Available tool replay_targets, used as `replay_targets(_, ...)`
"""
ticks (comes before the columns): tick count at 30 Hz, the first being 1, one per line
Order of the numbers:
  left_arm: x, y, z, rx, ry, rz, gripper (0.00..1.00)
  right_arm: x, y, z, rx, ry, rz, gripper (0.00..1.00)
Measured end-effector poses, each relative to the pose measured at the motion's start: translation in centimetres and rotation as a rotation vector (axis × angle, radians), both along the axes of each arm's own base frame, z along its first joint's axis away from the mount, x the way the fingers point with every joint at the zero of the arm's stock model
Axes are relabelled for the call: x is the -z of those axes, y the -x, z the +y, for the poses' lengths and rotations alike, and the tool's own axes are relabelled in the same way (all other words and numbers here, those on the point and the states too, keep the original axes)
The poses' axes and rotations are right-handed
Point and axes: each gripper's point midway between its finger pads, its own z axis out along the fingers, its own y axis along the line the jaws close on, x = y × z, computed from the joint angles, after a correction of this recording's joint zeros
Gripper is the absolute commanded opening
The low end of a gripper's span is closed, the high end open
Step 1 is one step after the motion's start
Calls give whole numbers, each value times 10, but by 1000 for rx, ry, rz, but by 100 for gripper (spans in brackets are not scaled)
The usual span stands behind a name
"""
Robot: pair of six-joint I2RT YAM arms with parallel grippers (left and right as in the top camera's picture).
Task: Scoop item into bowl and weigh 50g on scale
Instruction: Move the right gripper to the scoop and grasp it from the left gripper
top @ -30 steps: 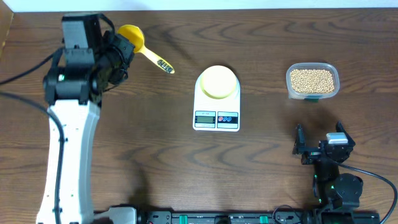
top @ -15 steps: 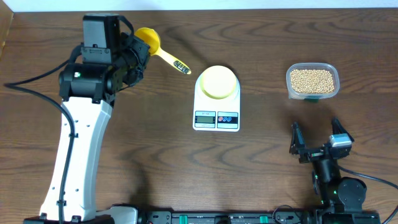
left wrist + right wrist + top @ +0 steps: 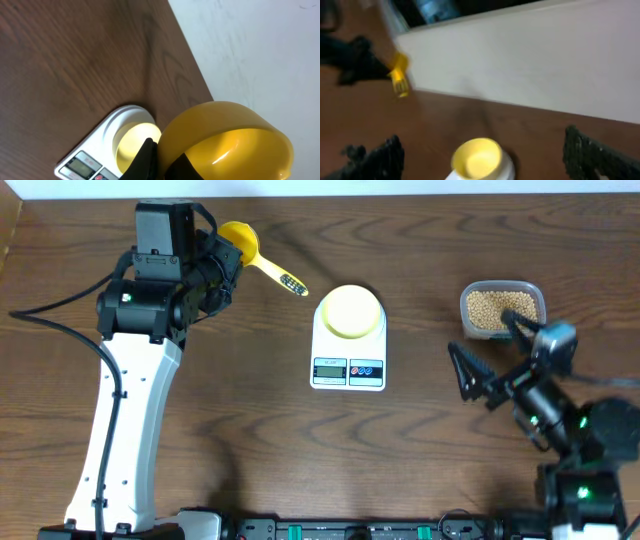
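Observation:
The pale yellow bowl (image 3: 350, 310) sits empty on the white scale (image 3: 348, 372) at mid table; both also show in the left wrist view as bowl (image 3: 131, 145) and scale (image 3: 80, 162). Tan beans (image 3: 492, 303) fill a clear tub (image 3: 470, 328) at the right. My left gripper (image 3: 222, 260) is shut on the cup of a yellow scoop (image 3: 240, 240), held above the table left of the scale; close up, the scoop (image 3: 225, 135) fills the lower right of the left wrist view. My right gripper (image 3: 490, 352) stands open just before the tub, facing the bowl (image 3: 476, 158).
The scoop's handle (image 3: 285, 280) points toward the scale. The white wall runs along the table's far edge (image 3: 400, 190). The right wrist view is blurred; the left arm (image 3: 355, 57) and the scoop (image 3: 399, 80) show at its left.
The left arm carried the scoop a little rightward, then held still. The right arm lifted from the front edge and swung up toward the tub, jaws staying wide.

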Motion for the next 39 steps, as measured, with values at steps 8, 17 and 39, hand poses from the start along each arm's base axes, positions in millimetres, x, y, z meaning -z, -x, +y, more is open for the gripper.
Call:
replay_targets(8, 0, 2, -7, -54, 105, 31, 8, -33, -51, 42, -427, -54, 119, 99)
replay_targets(17, 4, 6, -45, -56, 210, 82, 8, -17, -80, 70, -503, -225, 285, 89)
replay_targets(39, 24, 13, -122, 35, 264, 155, 8, 38, -106, 147, -420, -463, 657, 44)
